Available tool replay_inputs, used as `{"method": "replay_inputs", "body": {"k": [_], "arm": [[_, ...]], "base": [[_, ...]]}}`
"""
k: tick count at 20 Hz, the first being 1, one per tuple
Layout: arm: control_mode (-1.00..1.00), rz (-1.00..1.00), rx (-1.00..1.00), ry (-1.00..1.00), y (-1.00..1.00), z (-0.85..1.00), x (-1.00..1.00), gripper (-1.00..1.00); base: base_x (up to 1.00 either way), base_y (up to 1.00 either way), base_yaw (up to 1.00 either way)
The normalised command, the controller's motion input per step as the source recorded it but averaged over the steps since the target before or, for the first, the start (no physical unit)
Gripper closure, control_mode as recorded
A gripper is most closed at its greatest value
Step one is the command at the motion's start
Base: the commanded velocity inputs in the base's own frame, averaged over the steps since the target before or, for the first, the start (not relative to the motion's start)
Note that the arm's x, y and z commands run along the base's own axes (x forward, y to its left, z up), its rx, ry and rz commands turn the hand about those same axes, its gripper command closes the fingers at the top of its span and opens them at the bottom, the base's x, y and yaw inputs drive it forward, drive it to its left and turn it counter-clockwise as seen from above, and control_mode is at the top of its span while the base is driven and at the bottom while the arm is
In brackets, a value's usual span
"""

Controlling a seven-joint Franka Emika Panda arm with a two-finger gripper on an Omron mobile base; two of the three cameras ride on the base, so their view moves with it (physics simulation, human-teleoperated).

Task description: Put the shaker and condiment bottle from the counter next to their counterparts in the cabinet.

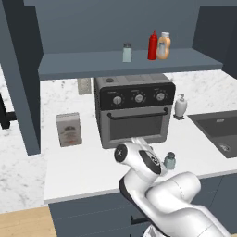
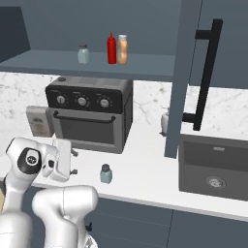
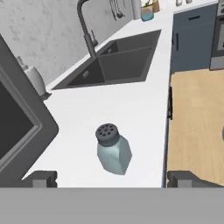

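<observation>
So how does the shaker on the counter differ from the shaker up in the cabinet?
The shaker on the counter stands alone near the counter's front edge, before the toaster oven; the shaker in the cabinet stands on the shelf, left of the red bottle. The counter one looks slightly more teal and squatter, the cabinet one paler. Both stand upright, with grey caps.

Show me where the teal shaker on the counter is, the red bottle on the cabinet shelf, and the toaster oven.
shaker (image 3: 113, 151), hand view, on its pale teal body.
red bottle (image 1: 152, 47), left base view, on its red body.
toaster oven (image 1: 135, 125), left base view, on its glass door.
</observation>
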Motion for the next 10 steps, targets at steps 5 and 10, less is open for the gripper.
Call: {"method": "replay_inputs", "body": {"k": [5, 10], "arm": [[-1.0, 0.0, 0.0, 0.0, -0.19, -0.27, 0.29, -1.0], [-1.0, 0.0, 0.0, 0.0, -0.24, -0.39, 0.13, -1.0]], "base": [[0.0, 0.0, 0.0], [0.0, 0.0, 0.0]]}}
